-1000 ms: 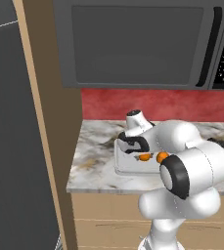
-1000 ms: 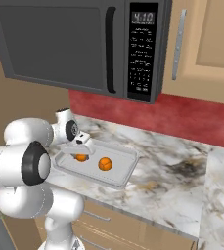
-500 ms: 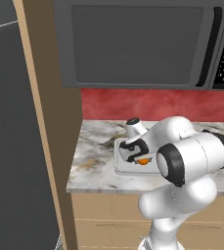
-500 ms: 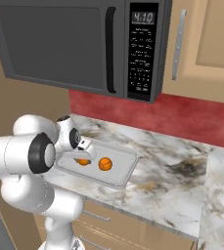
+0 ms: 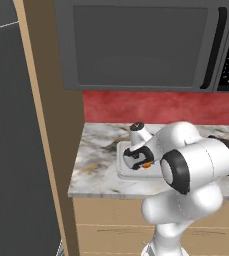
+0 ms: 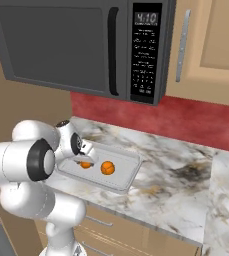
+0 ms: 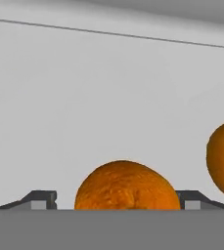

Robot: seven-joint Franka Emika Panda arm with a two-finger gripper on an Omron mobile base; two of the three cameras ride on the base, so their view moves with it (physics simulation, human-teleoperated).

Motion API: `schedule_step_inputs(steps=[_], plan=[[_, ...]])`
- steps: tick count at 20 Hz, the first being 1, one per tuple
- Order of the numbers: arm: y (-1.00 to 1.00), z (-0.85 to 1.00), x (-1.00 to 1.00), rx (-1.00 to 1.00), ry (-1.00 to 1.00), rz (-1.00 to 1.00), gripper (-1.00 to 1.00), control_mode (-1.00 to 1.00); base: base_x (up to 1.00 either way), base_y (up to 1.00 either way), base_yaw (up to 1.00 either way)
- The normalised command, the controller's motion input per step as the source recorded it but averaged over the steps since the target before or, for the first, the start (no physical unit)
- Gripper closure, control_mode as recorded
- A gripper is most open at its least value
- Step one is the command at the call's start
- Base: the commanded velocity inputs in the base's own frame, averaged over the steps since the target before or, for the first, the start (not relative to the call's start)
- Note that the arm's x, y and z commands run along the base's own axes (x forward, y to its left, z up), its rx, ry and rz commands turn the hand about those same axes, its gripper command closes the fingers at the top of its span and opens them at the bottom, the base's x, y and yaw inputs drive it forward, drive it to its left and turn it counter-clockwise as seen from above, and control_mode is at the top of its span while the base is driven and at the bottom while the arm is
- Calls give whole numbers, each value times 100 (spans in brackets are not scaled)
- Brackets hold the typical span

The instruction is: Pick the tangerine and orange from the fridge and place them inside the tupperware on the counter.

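Since a moment ago: my jaws, clamped tight on a fruit a second back, now stand apart with a clear gap only on the left side of it, so I take this fruit as delivered.
Gripper: my gripper [image 7: 118, 197] is low inside the tupperware [image 6: 128, 175]; in the hand view its two tips flank the fruit without pressing it. Spread, gripping nothing.
Fruit between my tips: an orange-coloured fruit [image 7: 126, 185] resting on the grey floor of the container, toward its left end as the right base view [image 6: 85, 164] shows it.
Second fruit: another one [image 6: 107, 168] lies just beside the first, apart from it, nearer the middle of the container; it shows at the right edge of the hand view [image 7: 223, 158].
Which is which: I cannot tell tangerine from orange by these pictures.
Container: it sits on the worktop [image 6: 181, 190] near the left front corner, below the microwave [image 6: 81, 45], with its long axis running along the front edge of the worktop.
Long axis of the fruit: the one under me looks slightly wider than tall, its broad side across my tips; otherwise near round, with no clear pointing end.
Task meaning: both fruits appear to be in the container, so I judge the placing done, with only my lift clear left.
Fridge: its dark side [image 5: 11, 150] stands left of the worktop.
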Motion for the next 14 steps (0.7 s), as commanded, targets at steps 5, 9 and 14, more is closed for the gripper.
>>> schedule_step_inputs(steps=[5, 9, 14], plan=[[0, 12, -14, 0, -13, 0, -100, -100, 0, 0, 0], [0, 30, -30, 0, -19, 0, -100, -100, 0, 0, 0], [0, 62, -35, 0, -22, 1, -100, -100, 0, 0, 0]])
